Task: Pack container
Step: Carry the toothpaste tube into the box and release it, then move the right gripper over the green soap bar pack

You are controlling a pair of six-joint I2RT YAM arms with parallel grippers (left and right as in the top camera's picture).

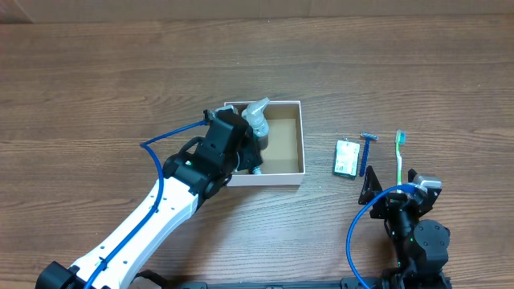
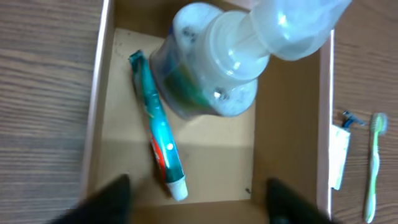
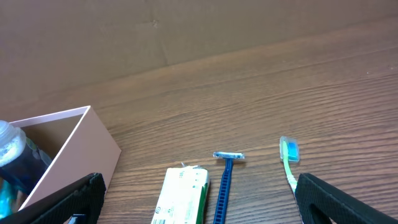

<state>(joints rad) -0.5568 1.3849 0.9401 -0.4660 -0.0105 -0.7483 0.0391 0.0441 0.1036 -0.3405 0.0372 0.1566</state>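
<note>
The container is a square white-walled box with a brown inside, at the table's middle. It also shows in the left wrist view and the right wrist view. A clear pump bottle and a teal toothpaste tube lie inside it. My left gripper is open and empty, above the box's left side. My right gripper is open and empty near the front right. A white soap bar, a blue razor and a green toothbrush lie on the table right of the box.
The soap bar, razor and toothbrush lie just ahead of the right gripper. A brown cardboard wall stands behind the wooden table.
</note>
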